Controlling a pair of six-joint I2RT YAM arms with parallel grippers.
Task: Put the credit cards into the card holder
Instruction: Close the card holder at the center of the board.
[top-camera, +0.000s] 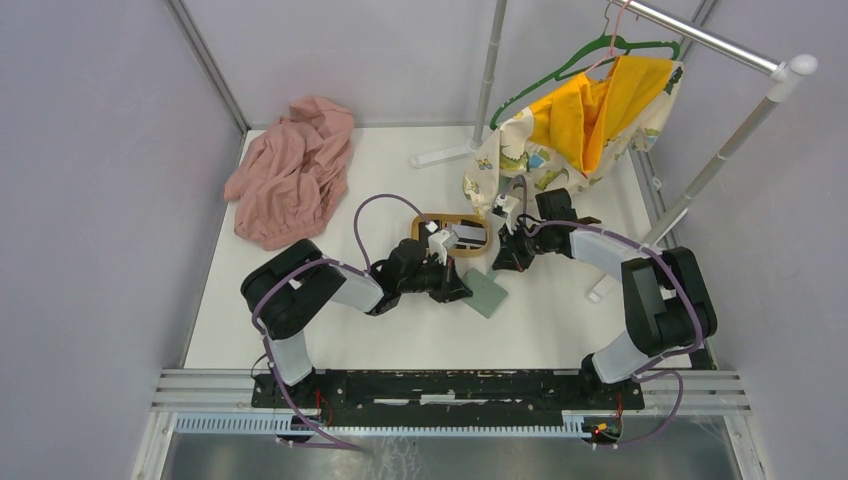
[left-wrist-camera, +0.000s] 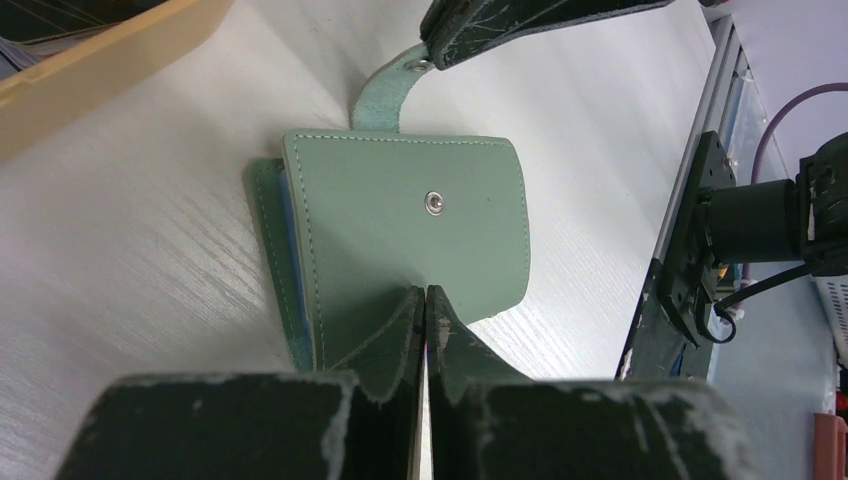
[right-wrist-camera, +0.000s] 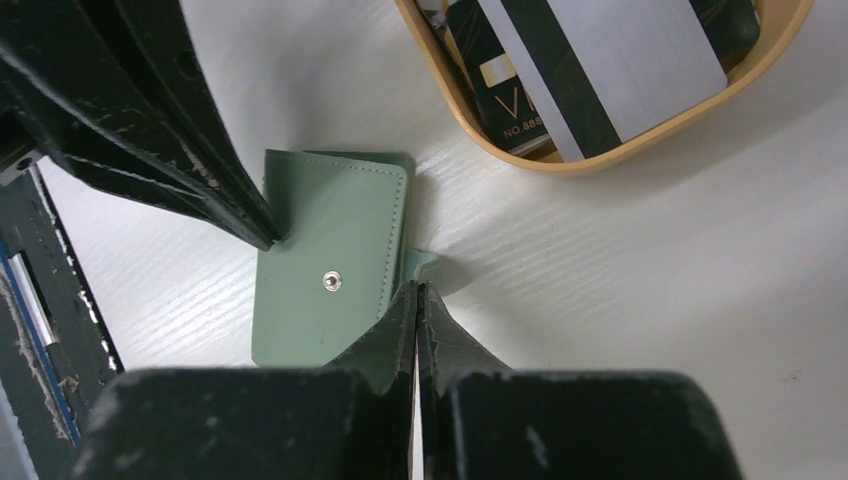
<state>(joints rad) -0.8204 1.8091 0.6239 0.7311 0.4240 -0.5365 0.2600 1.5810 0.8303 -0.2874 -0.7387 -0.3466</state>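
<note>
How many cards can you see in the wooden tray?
2: a grey-white card with a black stripe on top, and a black card with gold print beneath it. More may be hidden underneath.

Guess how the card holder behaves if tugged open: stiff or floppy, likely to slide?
Probably supple, not limp: the card holder bows smoothly where the left gripper pinches its cover edge. Its closing tab likely bends easily; it arcs up into the right gripper. It looks thin and light, so it may slide on the smooth white table.
</note>
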